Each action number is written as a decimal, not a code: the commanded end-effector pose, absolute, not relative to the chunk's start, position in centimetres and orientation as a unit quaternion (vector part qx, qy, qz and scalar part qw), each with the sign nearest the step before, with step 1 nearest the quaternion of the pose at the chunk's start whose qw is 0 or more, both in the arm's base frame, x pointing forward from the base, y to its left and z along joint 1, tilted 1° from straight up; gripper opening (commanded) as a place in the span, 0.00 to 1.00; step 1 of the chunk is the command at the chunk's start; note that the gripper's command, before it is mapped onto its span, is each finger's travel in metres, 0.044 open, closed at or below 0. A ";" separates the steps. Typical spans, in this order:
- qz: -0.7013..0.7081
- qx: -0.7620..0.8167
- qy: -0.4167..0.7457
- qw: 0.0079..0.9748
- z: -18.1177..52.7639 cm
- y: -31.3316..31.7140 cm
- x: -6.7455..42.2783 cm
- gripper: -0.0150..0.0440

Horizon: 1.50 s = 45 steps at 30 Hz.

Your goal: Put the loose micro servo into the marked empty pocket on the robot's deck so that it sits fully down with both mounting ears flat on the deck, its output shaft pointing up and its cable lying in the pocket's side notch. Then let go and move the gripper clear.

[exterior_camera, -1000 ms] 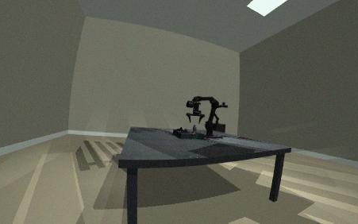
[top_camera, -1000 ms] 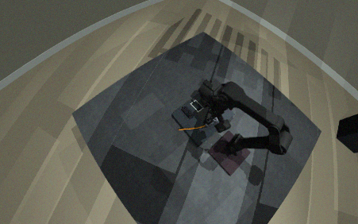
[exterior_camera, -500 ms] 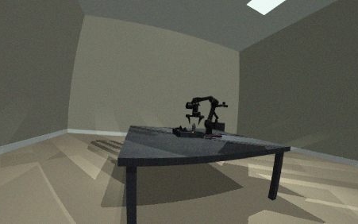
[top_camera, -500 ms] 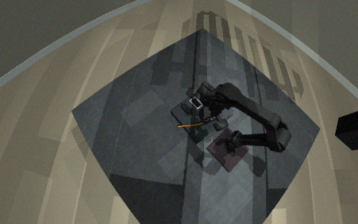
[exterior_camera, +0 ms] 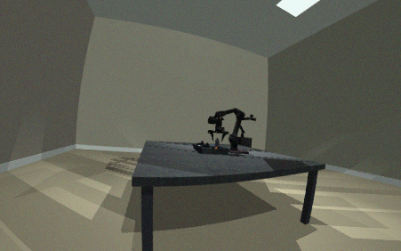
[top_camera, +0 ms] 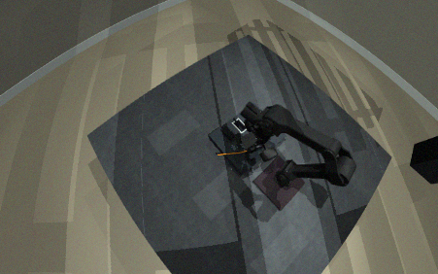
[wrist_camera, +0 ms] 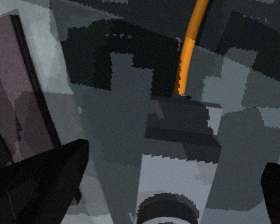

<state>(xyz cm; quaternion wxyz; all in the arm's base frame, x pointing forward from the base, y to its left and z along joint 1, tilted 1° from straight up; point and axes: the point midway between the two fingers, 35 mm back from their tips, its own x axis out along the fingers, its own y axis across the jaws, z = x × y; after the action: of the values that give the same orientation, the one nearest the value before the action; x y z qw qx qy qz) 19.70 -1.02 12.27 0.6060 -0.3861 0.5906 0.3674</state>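
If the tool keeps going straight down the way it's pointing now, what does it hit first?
Most likely the micro servo. In the wrist view it sits centred between the open tool's fingers, its round output shaft nearest and orange cable trailing away. The gap left is hard to judge.

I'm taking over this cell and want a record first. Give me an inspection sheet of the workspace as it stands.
Surface: dark table carrying the deck and a purple mat by the arm's base.
Job's things: servo lies loose below the tool, not in the white-marked pocket.
Clutter: a small grey block beside the deck.
Grippers: tool open, fingers either side of the servo, holding nothing.
Cables: orange servo cable runs away from the servo; it is not in any notch.
Surroundings: beige walls, ceiling light, a dark box on the floor.
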 end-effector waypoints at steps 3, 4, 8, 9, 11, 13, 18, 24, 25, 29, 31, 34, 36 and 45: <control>0.368 -0.384 0.591 0.606 12.1 -1.0 19.7 0.69; 0.368 -0.384 0.591 0.606 12.1 -1.0 19.7 0.64; 0.368 -0.384 0.591 0.606 12.1 -1.0 19.7 0.47; 0.368 -0.384 0.591 0.606 12.1 -1.0 19.7 0.45; 0.368 -0.384 0.591 0.606 12.1 -1.0 19.7 0.43; 0.368 -0.384 0.591 0.606 12.1 -1.0 19.7 0.41; 0.368 -0.384 0.591 0.606 13.1 -1.0 19.7 0.25; 0.368 -0.384 0.591 0.606 15.1 -0.9 19.3 0.25; 0.368 -0.384 0.591 0.606 15.1 -0.9 19.3 0.25; 0.368 -0.384 0.591 0.606 15.1 -0.9 19.4 0.25; 0.368 -0.384 0.591 0.606 15.1 -0.9 19.6 0.25; 0.368 -0.384 0.590 0.607 15.1 -0.8 20.4 0.25; 0.368 -0.385 0.590 0.607 15.2 -0.7 21.1 0.25; 0.368 -0.385 0.590 0.607 15.2 -0.8 22.9 0.25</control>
<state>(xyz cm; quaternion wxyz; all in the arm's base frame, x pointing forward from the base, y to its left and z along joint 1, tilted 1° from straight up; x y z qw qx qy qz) 22.57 -0.60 15.13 0.6052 -0.3854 0.5906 0.3692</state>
